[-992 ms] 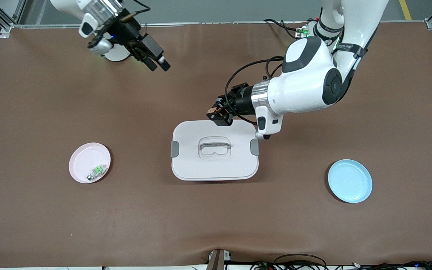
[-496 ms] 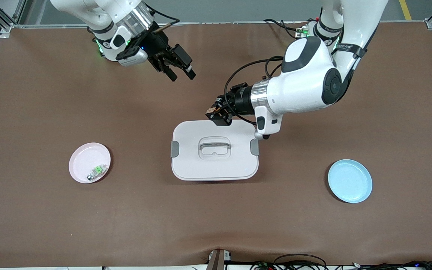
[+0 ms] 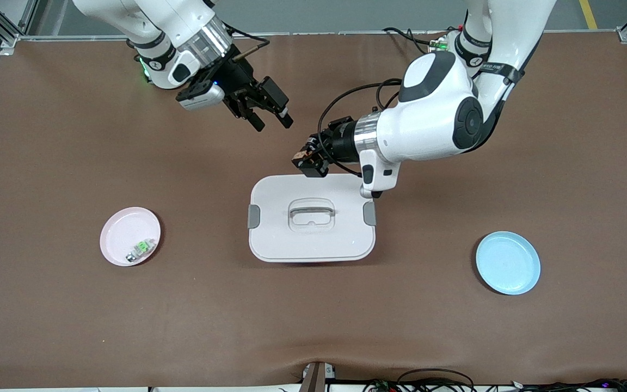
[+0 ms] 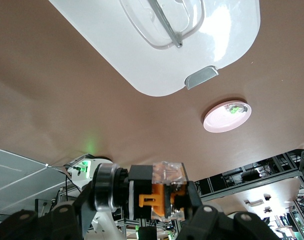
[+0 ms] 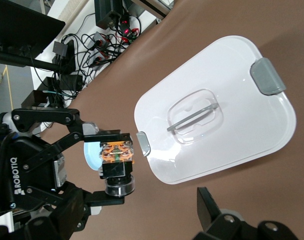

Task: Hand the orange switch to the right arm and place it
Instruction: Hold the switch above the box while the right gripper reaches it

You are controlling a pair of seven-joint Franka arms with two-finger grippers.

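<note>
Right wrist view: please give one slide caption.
Left pincer holds small black-and-orange switch beside white lidded plastic box.

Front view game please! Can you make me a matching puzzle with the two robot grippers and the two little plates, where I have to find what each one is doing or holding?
Things:
1. left gripper
2. right gripper
3. pink plate
4. blue plate

States:
A. open, holds nothing, up over the table
B. has nothing on it
C. shut on the orange switch, above the edge of the white lidded box
D. has a tiny green-and-white part on it

Pairs: 1-C, 2-A, 3-D, 4-B
</note>
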